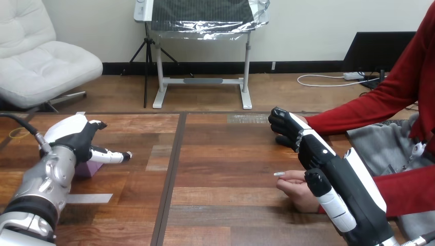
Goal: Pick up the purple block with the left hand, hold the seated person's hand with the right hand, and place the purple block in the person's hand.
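1. Small purple block (88,169), cuboid, matt: lower left of the frame, appearing to sit on the brown wooden table (215,154), partly covered by the robot's black-and-white left hand (79,138); judged not yet lifted
2. Said left hand: set low over the purple block, white back shell turned up and to the left, silver forearm entering from the lower left corner; this placement is judged to be for the pick-up; whether the block is gripped or merely covered cannot be told
3. Robot's black-and-white right hand (318,151): right of centre, arm entering from the lower right corner and slanted up and to the left, black side turned to the camera; whether it is open or closed on anything cannot be told
4. Seated person's hand (293,188), loosely closed, lower right of centre: laid on the table just beside the right hand, on its left side; judged to be offered as the receiving hand, though contact cannot be confirmed
5. Long red sleeve (369,102), from the upper right: its cuff is met by the far end of the right hand; the hand it ends in is hidden, so a hold there cannot be confirmed
6. Spacing: purple block and person's hand are well apart, with the table's dark seam (169,179) between them; a carry across to the right is judged to be needed once the block is grasped
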`<act>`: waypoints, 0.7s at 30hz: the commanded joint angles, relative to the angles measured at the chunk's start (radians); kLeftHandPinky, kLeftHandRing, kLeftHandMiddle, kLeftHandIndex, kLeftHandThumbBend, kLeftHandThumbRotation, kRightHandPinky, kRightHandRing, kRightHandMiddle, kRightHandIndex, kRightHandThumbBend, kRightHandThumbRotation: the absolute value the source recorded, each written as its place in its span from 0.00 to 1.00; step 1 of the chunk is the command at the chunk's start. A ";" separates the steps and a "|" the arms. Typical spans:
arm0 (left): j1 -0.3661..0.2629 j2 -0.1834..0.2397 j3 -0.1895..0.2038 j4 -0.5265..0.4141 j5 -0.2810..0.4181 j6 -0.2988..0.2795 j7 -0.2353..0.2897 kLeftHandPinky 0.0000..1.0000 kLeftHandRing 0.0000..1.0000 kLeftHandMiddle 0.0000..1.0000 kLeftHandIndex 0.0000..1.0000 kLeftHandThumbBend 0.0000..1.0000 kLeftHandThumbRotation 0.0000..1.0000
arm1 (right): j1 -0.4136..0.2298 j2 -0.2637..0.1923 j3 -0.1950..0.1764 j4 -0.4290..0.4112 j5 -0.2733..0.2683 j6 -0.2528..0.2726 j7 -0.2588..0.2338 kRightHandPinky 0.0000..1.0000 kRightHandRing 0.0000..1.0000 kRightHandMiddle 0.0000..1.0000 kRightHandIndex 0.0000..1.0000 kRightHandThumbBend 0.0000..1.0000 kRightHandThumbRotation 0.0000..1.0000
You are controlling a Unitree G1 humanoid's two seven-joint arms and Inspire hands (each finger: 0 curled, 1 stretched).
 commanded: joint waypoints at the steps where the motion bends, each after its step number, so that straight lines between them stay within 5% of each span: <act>1: -0.070 0.009 -0.018 0.009 0.005 0.011 -0.010 0.78 0.90 0.91 0.90 0.72 0.41 | -0.047 -0.016 -0.015 -0.045 0.011 -0.005 0.003 0.91 0.93 0.92 0.92 0.74 1.00; 14: -0.083 -0.003 0.005 0.011 -0.031 0.036 -0.066 0.71 0.86 0.89 0.86 0.75 0.22 | -0.052 -0.013 -0.014 -0.040 0.014 -0.007 0.003 0.90 0.93 0.92 0.92 0.74 1.00; 21: -0.082 0.001 0.020 0.002 -0.058 0.018 -0.093 0.60 0.72 0.78 0.77 0.73 0.21 | -0.055 -0.012 -0.015 -0.038 0.017 -0.010 0.004 0.90 0.92 0.92 0.92 0.73 1.00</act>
